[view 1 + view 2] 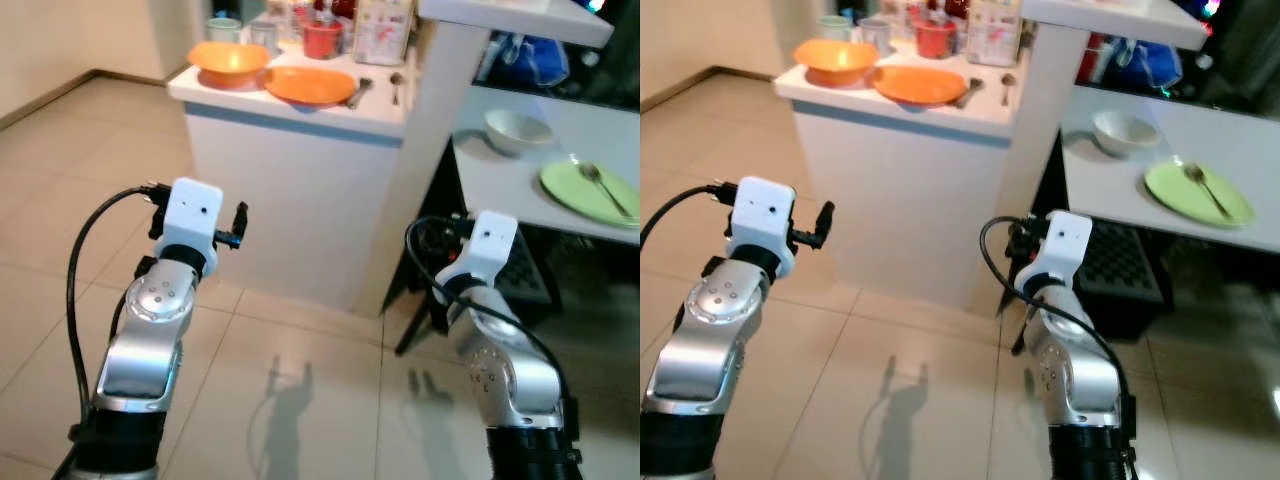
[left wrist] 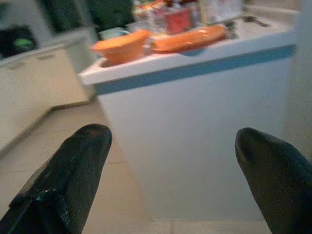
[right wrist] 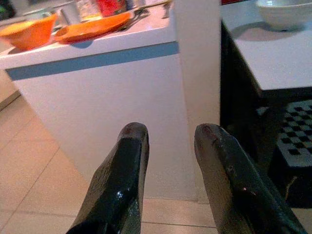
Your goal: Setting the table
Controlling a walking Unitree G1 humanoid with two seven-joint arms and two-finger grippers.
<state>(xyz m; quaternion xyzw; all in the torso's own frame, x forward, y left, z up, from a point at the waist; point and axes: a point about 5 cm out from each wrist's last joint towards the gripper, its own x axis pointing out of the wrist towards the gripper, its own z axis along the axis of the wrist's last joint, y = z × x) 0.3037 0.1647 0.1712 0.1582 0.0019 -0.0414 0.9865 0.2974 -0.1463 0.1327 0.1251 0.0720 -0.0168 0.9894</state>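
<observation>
Left gripper (image 2: 170,180) gaping wide, right gripper (image 3: 168,170) narrower, both empty, facing counter (image 1: 300,190); probably approaching orange bowl (image 1: 229,62) and plate (image 1: 309,85).

The scene is lit evenly and rather warmly from above. On the glossy beige tiled floor (image 1: 300,350) soft shadows of the two arms are thrown, and a pale sheen is seen on the tiles. The orange plastic bowl (image 1: 229,62) on the white worktop (image 1: 300,105) glows brightly inside. The space under the white table (image 1: 1200,215) is left dark. In the head views fair sharpness is kept. The left wrist view is softly blurred and a little dim; its black fingers (image 2: 63,183) are out of focus. In the right wrist view glare is carried by the shiny black fingers (image 3: 119,180).
</observation>
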